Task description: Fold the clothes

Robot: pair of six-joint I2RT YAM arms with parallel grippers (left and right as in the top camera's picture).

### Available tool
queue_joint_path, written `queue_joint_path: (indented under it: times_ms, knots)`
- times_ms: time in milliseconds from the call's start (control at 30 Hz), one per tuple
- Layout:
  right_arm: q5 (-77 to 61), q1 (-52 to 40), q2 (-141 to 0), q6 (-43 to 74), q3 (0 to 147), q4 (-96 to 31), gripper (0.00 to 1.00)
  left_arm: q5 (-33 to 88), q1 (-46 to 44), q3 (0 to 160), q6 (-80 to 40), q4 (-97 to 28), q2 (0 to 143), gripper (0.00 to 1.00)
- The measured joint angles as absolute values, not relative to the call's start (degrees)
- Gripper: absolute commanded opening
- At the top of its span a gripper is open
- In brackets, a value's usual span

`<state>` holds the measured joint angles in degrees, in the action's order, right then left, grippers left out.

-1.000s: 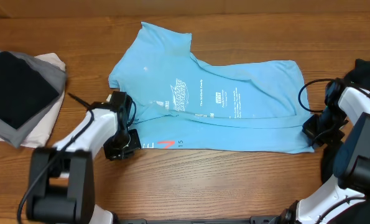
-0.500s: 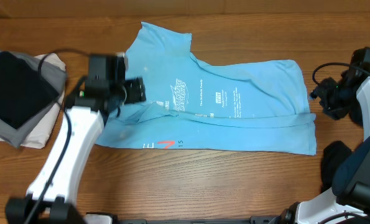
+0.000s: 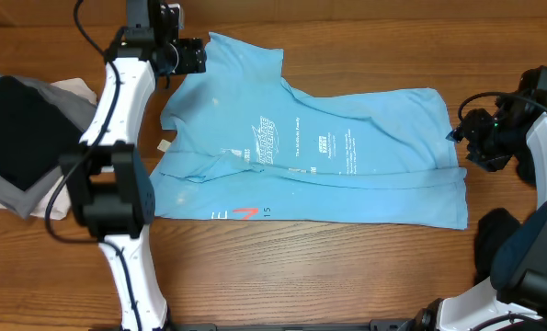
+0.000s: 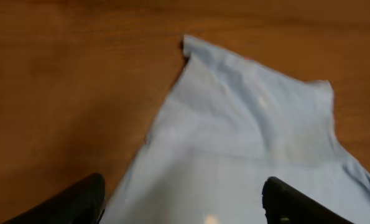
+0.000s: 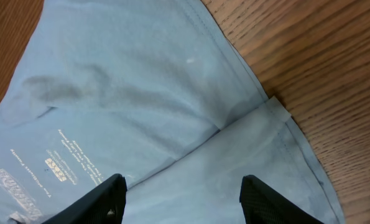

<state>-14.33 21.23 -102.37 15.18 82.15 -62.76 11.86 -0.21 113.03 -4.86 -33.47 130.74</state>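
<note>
On the brown wooden counter (image 3: 347, 276), left pincer (image 3: 192, 55) and right pincer (image 3: 466, 138), both released, should pinch sky-blue fabric T-shirt (image 3: 347, 175) edges just beneath them.

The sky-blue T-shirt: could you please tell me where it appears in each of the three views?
Overhead: the sky-blue T-shirt lies spread across the centre.
Left wrist: the T-shirt fills the lower right, one corner pointing up.
Right wrist: the T-shirt covers the left and centre.
Shared landmark: the wooden table bordering it in every view.
</note>
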Motion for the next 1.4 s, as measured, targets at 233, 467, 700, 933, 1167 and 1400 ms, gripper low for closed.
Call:
queue_joint_path:
  times_ms: [233,467,700,933,1167,1400]
  knots:
    - [-14.63,21.23,-102.37,14.98,82.15,-62.74,0.63,13.58,0.1,115.55,-4.47,-21.52,141.45,0.79]
    - [-14.61,21.23,-102.37,14.94,82.15,-62.78,0.63,16.08,0.1,116.14,-7.7,-14.92,146.39,0.71]
    - [-14.61,21.21,-102.37,14.92,82.15,-62.48,0.63,19.0,0.03,117.16,-9.04,-14.83,147.41,0.56]
    - [-14.61,21.23,-102.37,14.94,82.15,-61.84,0.63,19.42,-1.58,117.16,-9.34,-13.43,147.89,0.28]
    - [-14.59,21.23,-102.37,14.94,82.15,-60.64,0.56,19.33,-2.28,117.16,-10.41,-13.78,148.16,0.13]
    - [-14.59,21.23,-102.37,12.82,82.17,-58.15,0.51,20.1,-2.22,117.16,-12.6,-14.9,148.16,0.04]
